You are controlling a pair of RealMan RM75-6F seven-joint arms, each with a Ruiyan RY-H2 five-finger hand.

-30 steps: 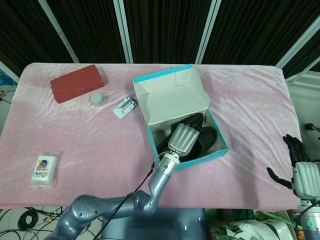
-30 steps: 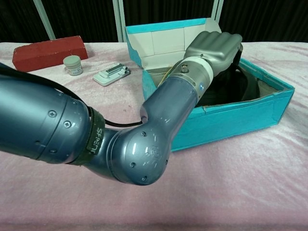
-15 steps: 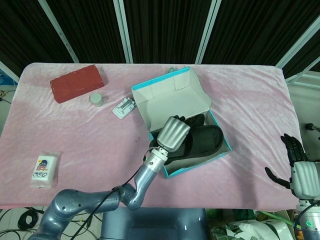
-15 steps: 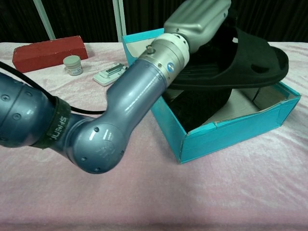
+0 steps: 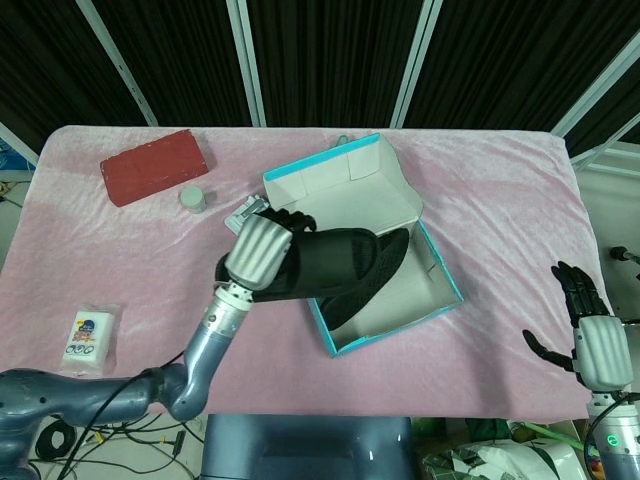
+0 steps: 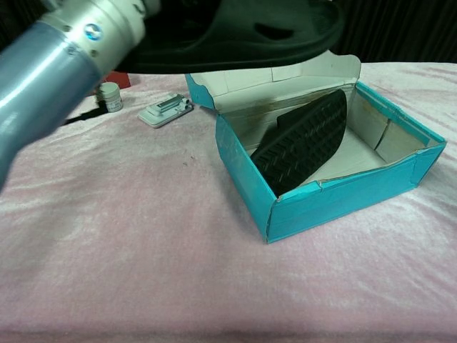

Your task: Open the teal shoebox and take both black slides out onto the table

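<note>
One slide [image 5: 335, 262] is up in our left hand [image 5: 259, 252], fingers wrapped round it above the pink tablecloth [image 5: 480, 190]; the other [image 6: 303, 139] leans inside the open shoebox [image 6: 335, 198]. Our right hand [image 5: 590, 340] hangs spread off the table's edge, dark slatted panels [image 5: 330, 60] along the table's far side.

The left hand [image 5: 262, 252] is gripping a black slide [image 5: 335, 265] above the teal shoebox's [image 5: 362, 245] left edge. The right hand [image 5: 590, 335] is hanging with fingers spread past the table's [image 5: 500, 200] near right corner.

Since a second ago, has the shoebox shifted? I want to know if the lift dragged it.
Yes. In the head view the shoebox has turned and slid slightly toward us, as the left hand lifted a slide.
</note>
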